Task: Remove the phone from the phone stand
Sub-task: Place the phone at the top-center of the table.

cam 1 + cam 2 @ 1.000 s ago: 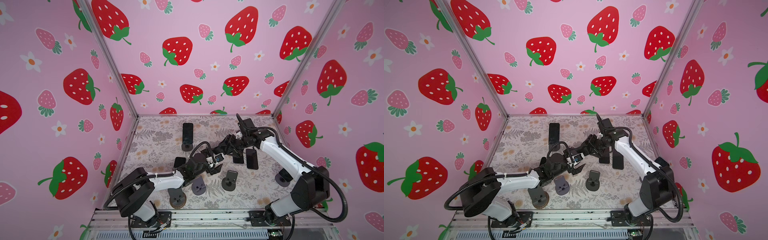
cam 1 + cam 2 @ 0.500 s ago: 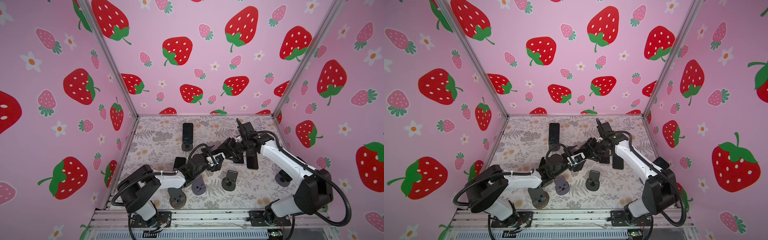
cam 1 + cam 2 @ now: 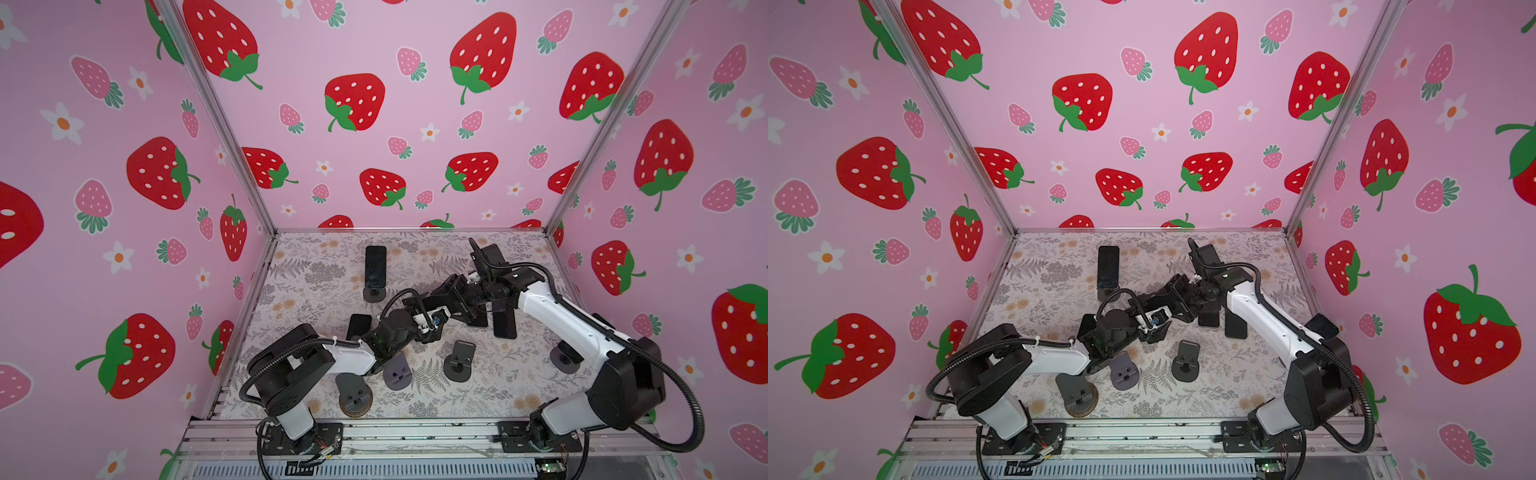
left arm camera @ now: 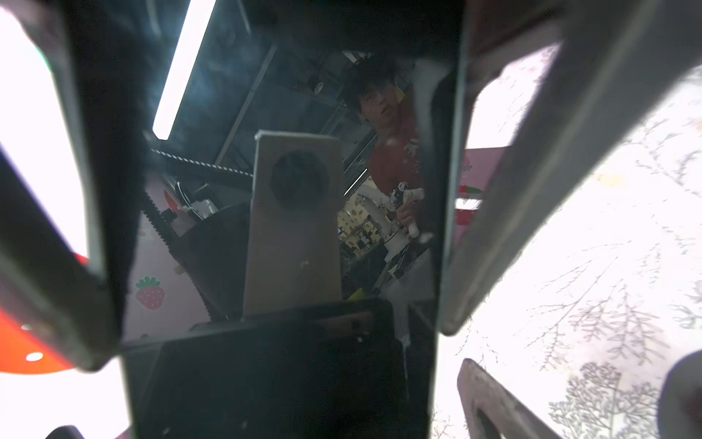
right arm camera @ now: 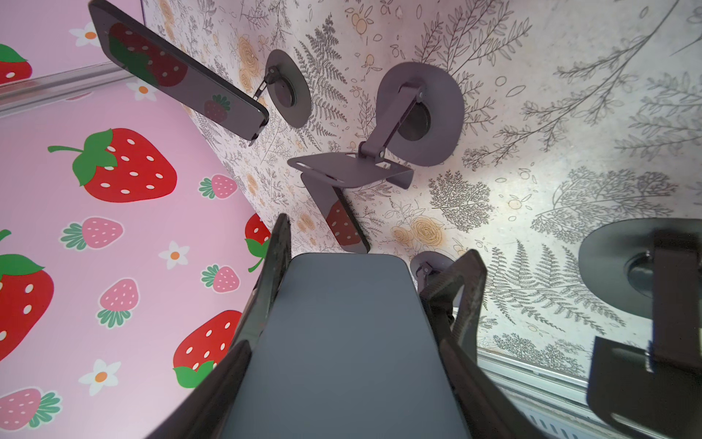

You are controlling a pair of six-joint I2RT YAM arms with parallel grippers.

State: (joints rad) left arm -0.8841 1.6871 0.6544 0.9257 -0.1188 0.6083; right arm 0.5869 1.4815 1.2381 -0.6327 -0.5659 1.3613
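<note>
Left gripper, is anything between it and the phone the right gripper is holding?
Nothing visible. The right gripper is shut on the phone, and in the left wrist view the fingers of the left gripper flank what seems to be that same phone with nothing in between; whether they touch it is unclear.

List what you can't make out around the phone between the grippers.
- Left wrist view: reflections fill the phone; whether the left gripper grips it is unclear.
- Right wrist view: the right gripper clamps it; the frame edge cuts off its near end.
- Both top views: the grippers largely cover it.
- A top view: the right arm half hides a stand.
</note>
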